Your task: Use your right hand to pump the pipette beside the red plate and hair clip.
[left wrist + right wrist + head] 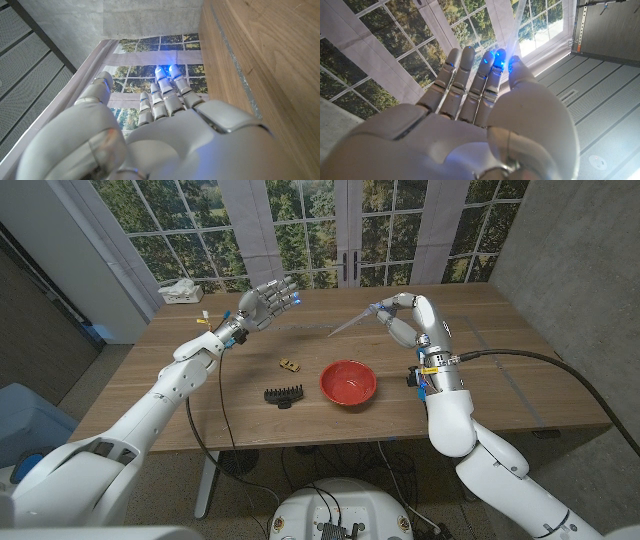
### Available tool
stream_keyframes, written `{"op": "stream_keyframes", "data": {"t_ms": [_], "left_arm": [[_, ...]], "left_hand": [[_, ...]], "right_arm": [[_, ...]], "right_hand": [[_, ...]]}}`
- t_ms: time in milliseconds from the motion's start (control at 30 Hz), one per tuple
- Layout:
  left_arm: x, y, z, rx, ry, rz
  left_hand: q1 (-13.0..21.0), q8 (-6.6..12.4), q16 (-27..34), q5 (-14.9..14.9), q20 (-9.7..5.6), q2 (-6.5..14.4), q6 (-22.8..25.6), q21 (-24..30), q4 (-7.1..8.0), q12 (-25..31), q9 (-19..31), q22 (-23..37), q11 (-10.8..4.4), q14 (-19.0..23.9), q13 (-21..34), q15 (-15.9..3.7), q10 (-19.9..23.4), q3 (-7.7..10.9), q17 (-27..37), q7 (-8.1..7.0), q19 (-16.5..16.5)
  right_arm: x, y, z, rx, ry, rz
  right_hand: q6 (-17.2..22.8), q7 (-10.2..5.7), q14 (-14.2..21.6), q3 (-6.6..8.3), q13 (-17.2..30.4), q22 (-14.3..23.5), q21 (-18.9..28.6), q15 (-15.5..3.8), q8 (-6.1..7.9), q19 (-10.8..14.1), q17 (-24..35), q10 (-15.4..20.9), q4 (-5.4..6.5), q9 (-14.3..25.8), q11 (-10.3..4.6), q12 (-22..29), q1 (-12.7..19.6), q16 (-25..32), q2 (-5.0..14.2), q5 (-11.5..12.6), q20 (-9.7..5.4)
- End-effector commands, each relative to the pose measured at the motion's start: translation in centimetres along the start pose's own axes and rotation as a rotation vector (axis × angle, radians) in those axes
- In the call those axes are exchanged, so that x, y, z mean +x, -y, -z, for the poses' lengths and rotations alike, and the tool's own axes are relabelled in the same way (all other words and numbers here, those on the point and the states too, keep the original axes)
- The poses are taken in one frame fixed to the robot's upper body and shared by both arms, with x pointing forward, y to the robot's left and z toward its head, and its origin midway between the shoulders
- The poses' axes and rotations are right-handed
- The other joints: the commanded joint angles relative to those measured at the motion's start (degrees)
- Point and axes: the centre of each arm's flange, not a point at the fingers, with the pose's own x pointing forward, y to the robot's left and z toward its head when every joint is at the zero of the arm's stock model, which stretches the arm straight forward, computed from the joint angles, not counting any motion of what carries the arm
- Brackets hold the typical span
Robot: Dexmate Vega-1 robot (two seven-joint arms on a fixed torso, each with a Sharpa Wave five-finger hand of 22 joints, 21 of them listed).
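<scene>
A: Start from the left. What is the left hand [264,304] doing?

B: It's raised over the table's far-left part, fingers apart, holding nothing.

A: And the clip [284,394] and plate [349,383]?

B: Both sit mid-table, toward the near edge.

A: Where's the pipette [352,322]?

B: In the right hand [405,319], lifted above the far-right part, its long axis slanting down-left toward the plate. The fingers seem pinched on the bulb, though it's small.

Wooden table [500,370], red plate [349,383], black hair clip [284,394] and small tan piece [290,364] behind the clip
</scene>
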Motion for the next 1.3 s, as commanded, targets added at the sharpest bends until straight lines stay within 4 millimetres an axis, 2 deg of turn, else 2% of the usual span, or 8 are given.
{"op": "stream_keyframes", "data": {"t_ms": [33,900,1300], "left_arm": [[-0.1,-0.05,-0.01,-0.002,0.0,0.001],[0.03,0.04,-0.05,-0.002,-0.002,0.014],[0.12,0.2,-0.05,-0.002,-0.002,0.016]], "left_hand": [[-0.4,0.39,-0.01,0.03,0.23,-0.04,0.46,-0.09,-0.31,0.58,-0.05,0.02,-0.08,0.34,0.14,-3.77,0.42,0.22,0.11,0.12,0.05],[-0.56,0.36,0.07,0.0,0.3,0.05,0.54,-0.18,-0.51,0.65,-0.06,0.02,-0.02,0.29,-0.21,-3.73,0.3,0.21,0.09,0.1,0.03],[-0.56,0.34,0.09,-0.01,0.24,0.03,0.54,-0.23,-0.63,0.71,-0.06,0.02,-0.03,0.28,-0.37,-3.79,0.33,0.23,0.03,0.05,0.0]], "right_arm": [[0.34,-0.06,-0.57,-0.03,0.027,-0.06],[0.59,-0.22,-0.99,-0.169,0.022,-0.115],[0.57,-0.15,-1.04,-0.176,0.025,-0.117]], "right_hand": [[-0.06,-0.31,0.71,0.42,0.08,0.12,0.34,-7.37,-0.28,-0.19,0.32,-0.19,-0.05,0.11,-0.26,-0.2,-0.57,-0.4,0.06,0.31,-0.02],[-0.2,-0.25,1.14,0.77,-0.01,-0.09,1.26,-7.38,-0.45,-0.58,0.67,-0.16,0.01,0.11,-0.14,-0.26,-0.82,-0.89,0.02,0.18,0.08],[-0.09,-0.07,1.43,0.86,-0.04,-0.18,1.71,-7.41,-0.47,-0.61,0.59,0.16,-0.06,0.08,0.02,-0.18,-0.78,-1.05,-0.02,0.16,0.15]]}}
